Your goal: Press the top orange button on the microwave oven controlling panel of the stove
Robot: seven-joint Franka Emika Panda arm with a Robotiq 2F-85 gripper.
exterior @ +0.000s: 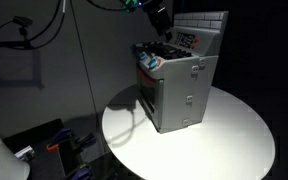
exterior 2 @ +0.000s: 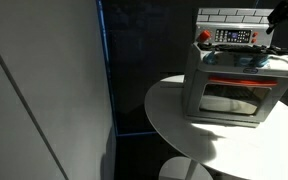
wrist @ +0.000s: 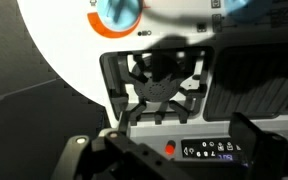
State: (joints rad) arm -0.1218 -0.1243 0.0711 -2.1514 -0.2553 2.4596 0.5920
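1. Closest to the wrist camera, the gripper comes in from the bottom edge. Its jaws stand wide apart with nothing between them, so one fingertip would have to do the pressing.
2. Between the fingers I see the microwave oven controlling panel, a dark strip with small white marks set low in the tiled back wall. At its end sits the red-orange button. I cannot tell from here whether it is the top one the task means.
3. In an exterior view the gripper hangs over the cooktop, in front of the back wall and clear of it. I judge that it is held high to look down at the panel and line up before descending.
4. Beyond the panel lies the dark cooktop of the stove, with its spoked burner. It juts out under the panel, so I judge a steep approach risks touching it first.
5. Farther on, a blue-and-white piece rests at the cooktop's front edge, well apart from the panel.
6. Farthest, the round white table carries the stove. Nothing stands between the gripper and the button.
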